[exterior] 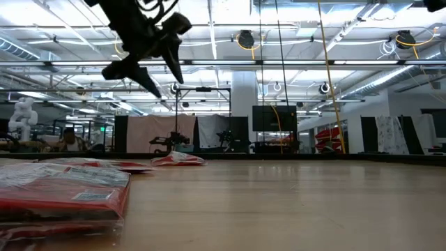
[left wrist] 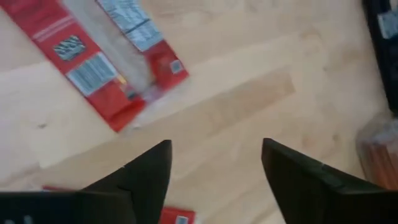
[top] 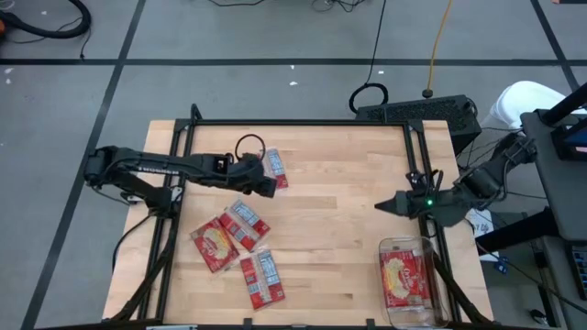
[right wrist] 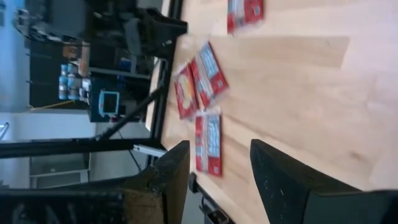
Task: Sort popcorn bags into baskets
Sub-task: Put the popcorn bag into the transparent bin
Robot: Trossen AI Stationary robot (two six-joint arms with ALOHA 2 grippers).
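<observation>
Popcorn bag (top: 274,169) lies just beyond my left gripper (top: 267,186), fingers spread and empty, its long axis pointing away.

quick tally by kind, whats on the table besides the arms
popcorn bags loose on the wood: 4, one apart, three in a cluster
popcorn bags in the clear basket: at least 1
clear baskets: 1
total: 6 things

Wooden table (top: 339,229), black keyboard (top: 417,112) behind
</observation>
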